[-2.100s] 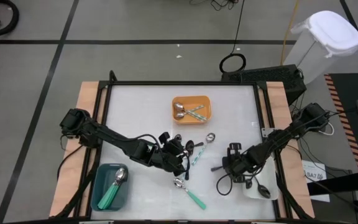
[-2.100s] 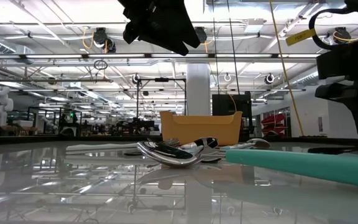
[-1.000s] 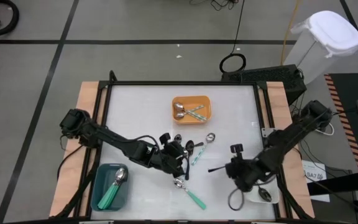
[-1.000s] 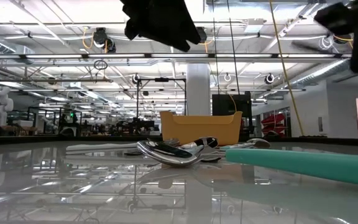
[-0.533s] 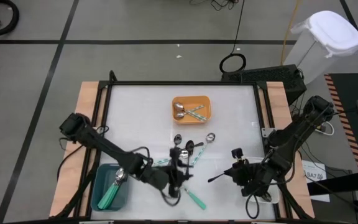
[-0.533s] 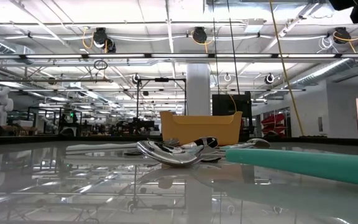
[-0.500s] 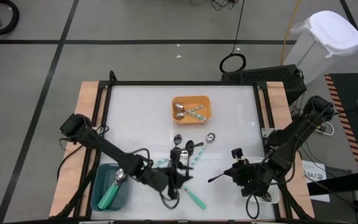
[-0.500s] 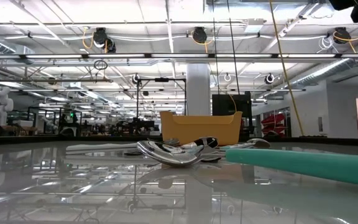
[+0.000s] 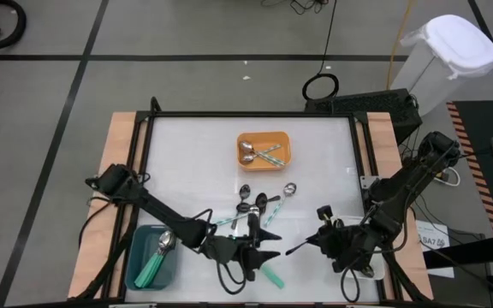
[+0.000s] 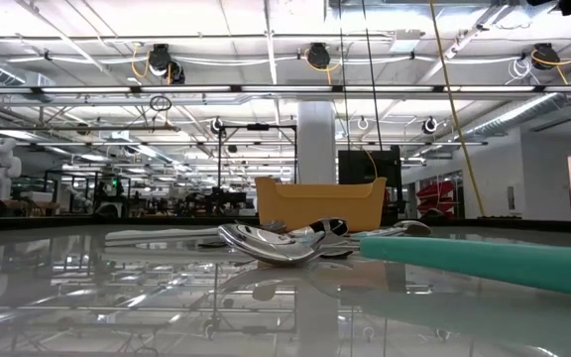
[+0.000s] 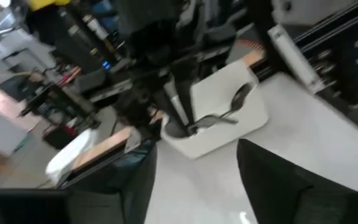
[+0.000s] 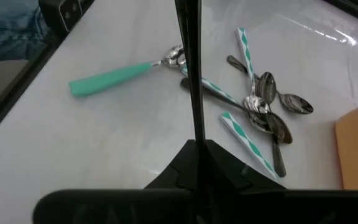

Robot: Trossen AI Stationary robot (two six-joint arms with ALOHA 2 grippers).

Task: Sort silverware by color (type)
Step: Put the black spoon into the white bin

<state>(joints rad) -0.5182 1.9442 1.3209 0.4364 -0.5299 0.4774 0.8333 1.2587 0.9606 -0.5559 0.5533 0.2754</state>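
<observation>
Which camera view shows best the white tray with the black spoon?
The left wrist view: the white tray fills mid-frame, with a black spoon inside. The high view hides it mostly behind the right arm. The low and right wrist views do not show it.

You've got a white table (image 9: 187, 154) w/ wood side strips filling mid-frame in the high view. On it: orange tray (image 9: 264, 151) at upper centre, teal tray (image 9: 154, 257) lower left, white tray (image 11: 219, 115) lower right. A loose spoon pile (image 9: 262, 204) sits at centre, and one teal-handled spoon (image 9: 270, 274) lies apart just below it.
</observation>
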